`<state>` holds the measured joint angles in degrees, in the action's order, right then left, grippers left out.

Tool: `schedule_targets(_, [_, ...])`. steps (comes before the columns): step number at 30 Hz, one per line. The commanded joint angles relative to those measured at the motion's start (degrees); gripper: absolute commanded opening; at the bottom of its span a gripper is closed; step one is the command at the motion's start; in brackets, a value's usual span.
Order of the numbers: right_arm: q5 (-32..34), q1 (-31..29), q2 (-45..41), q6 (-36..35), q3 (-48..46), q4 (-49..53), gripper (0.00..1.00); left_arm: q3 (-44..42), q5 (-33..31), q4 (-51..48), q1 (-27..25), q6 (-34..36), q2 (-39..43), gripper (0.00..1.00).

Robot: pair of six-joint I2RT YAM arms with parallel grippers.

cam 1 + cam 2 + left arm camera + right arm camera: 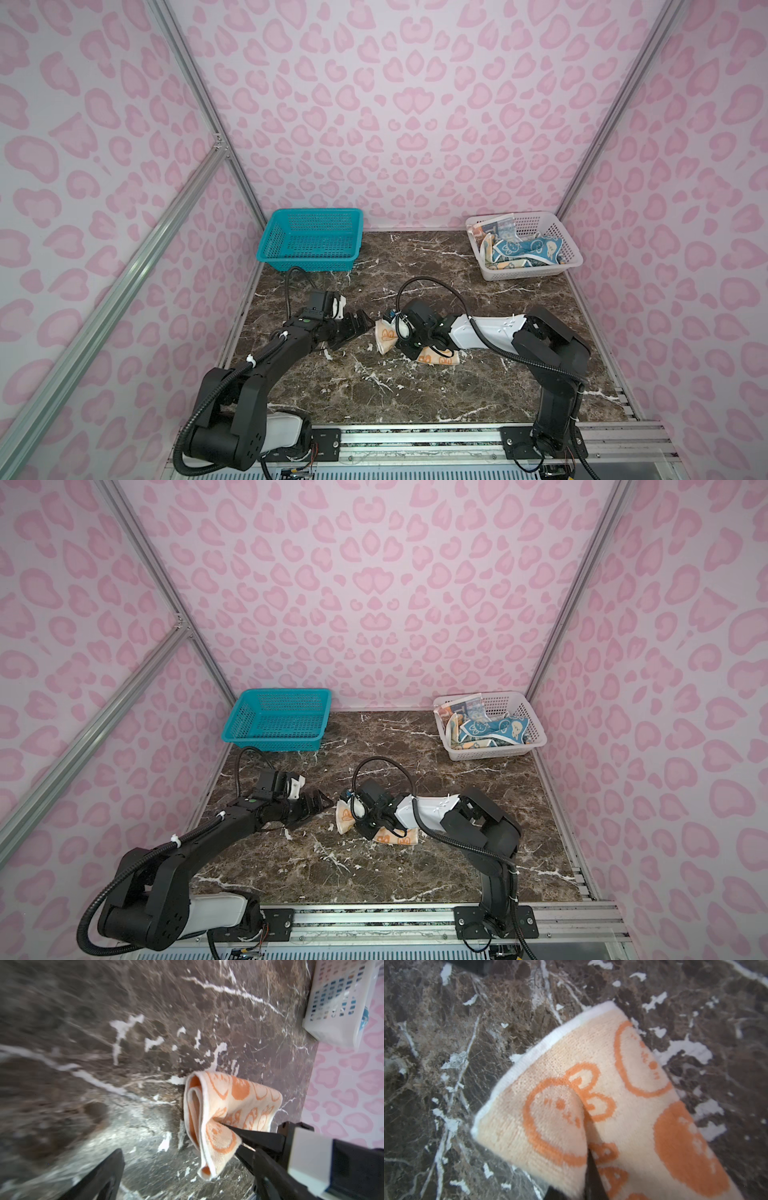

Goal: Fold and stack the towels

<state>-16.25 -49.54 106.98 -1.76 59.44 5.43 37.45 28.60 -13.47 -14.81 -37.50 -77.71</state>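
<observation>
Right pincer [232, 1136]: clenched on a fold of the small orange-cream terry towel [385, 338] with bunnies.
Towel: bunched, mid dark marble tabletop [415, 395].
Left pincer [357, 332]: spread wide, just beside towel.

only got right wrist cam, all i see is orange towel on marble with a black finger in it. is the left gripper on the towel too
Observer: No. In a top view the left gripper is open and close beside the orange towel, not clamped on it.
Operator: ok is the towel flat
Observer: No. The left wrist view shows it bunched into a loose fold, pinched by the right gripper.
Operator: where are the other two
Observer: The blue towel and the lettered towel lie crumpled in the white basket at the far right of the table.
</observation>
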Motion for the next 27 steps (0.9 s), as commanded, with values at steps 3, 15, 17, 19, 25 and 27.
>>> schedule_targets(3, [-3.56, 1.64, -1.38, 2.61, -2.03, -3.01, 0.09, 0.31, 4.82, 7.58, -3.00, -4.11, -5.61, 0.93])
schedule_targets(15, [-6.34, 2.25, -2.63, 4.18, -4.15, -7.24, 0.10, 2.83, 8.49, 13.85, -6.02, -7.86, -14.34, 0.77])
schedule_targets(17, [-6.46, 2.28, -2.64, 4.14, -4.24, -7.45, 0.11, 3.12, 8.57, 14.02, -6.48, -7.92, -15.26, 0.73])
schedule_targets(19, [-6.71, 2.30, -2.64, 4.13, -4.16, -7.56, 0.12, 3.12, 8.75, 14.63, -6.83, -8.43, -16.07, 0.71])
schedule_targets(25, [-7.70, 2.27, -2.54, 3.62, -4.39, -7.46, 0.16, 3.53, 8.93, 16.17, -7.34, -9.20, -17.45, 0.52])
schedule_targets(27, [-7.81, 2.29, -2.76, 3.36, -4.72, -7.19, 0.16, 3.78, 8.86, 16.06, -7.38, -9.03, -17.64, 0.47])
